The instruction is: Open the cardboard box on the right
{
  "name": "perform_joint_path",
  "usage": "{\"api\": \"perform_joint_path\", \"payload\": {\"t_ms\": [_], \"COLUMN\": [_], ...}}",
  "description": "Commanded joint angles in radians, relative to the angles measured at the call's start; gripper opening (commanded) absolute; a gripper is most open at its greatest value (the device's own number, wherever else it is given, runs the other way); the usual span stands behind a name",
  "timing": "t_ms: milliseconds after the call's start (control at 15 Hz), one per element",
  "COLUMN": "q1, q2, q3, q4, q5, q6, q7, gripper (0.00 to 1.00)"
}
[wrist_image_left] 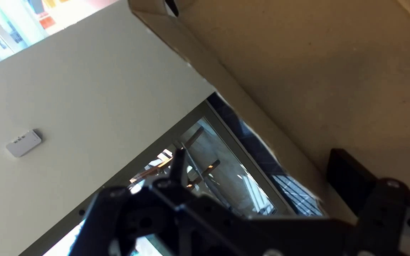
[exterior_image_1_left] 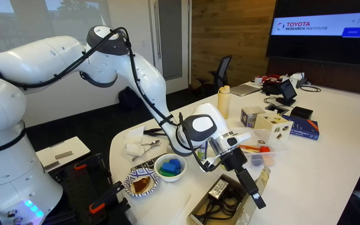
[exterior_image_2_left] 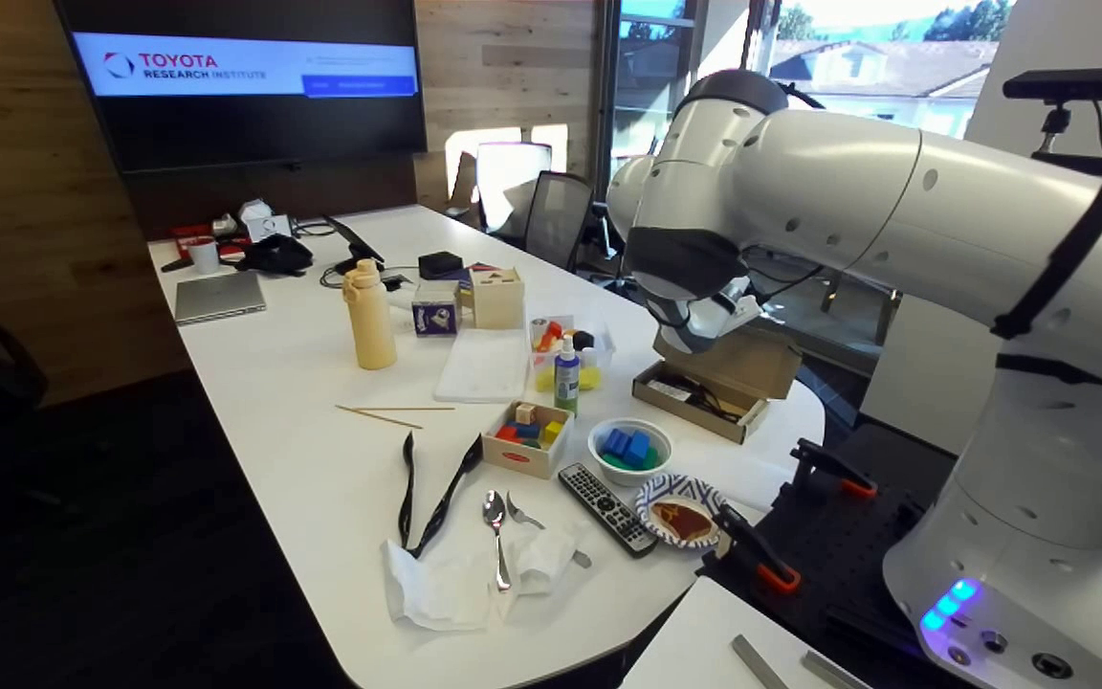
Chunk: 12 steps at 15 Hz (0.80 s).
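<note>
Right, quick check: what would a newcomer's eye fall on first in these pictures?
Probably the big white robot arm, stretched over the white table in both exterior views. Next, near the table's edge, the open cardboard box with its lid raised and black cables inside. Then the wall screen beyond the table, reading TOYOTA.

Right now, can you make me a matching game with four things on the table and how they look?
1. cardboard box
2. white bowl
3. remote
4. bottle

A. black, beside the patterned plate
B. pale yellow, standing upright
C. holding blue and green blocks
D. open, black cables inside

Pairs: 1-D, 2-C, 3-A, 4-B
</note>
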Motion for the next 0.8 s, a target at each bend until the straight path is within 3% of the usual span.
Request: {"api": "perform_joint_path", "payload": {"t_ms": [0,733], "q1": [-0.052,-0.206], "q2": [0.009,0.054], "q3": [0.016,0.127], "q4": [0.054,0.191], "q5": [-0.015,-0.03], "q6": [-0.043,-0.111], "q7": [0.015,0.018], "gripper": [1.0,1.0]}}
